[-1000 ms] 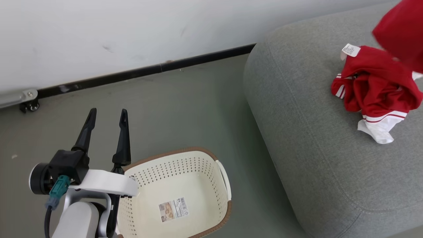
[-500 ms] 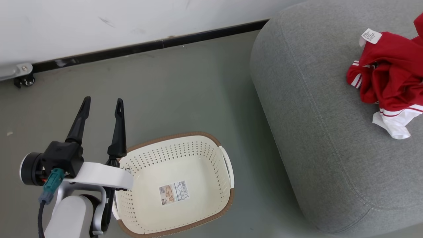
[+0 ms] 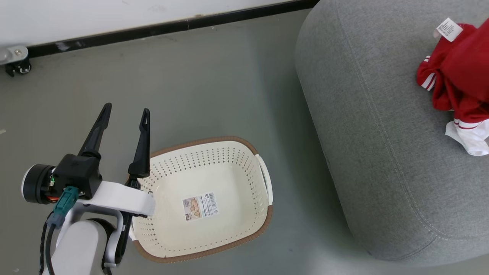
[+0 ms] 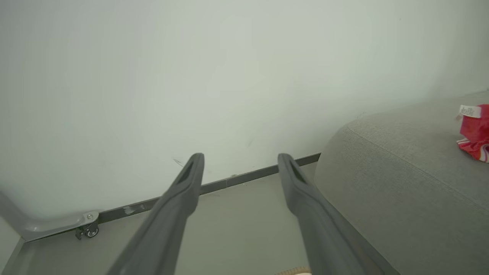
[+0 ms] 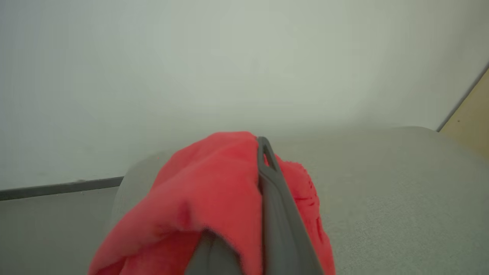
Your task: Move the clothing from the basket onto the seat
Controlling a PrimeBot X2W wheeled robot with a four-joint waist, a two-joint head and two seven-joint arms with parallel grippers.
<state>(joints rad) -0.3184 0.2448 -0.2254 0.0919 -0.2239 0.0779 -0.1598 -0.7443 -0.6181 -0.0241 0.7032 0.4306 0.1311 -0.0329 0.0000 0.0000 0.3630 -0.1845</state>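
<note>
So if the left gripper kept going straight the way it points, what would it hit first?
Probably the wall, low down above the baseboard, though depth is unclear. The left gripper has nothing ahead; the seat lies off to its right.

I can make out no readable word from here. A paper label point(image 3: 200, 206) sits on the bottom of the basket point(image 3: 214, 160), with a barcode and a small brownish picture, but its print is too small for me. A white tag point(image 3: 447, 29) on the striped red garment point(image 3: 458, 91) carries fine lines of print, equally illegible; my left wrist view gives that tag as a blur.
</note>
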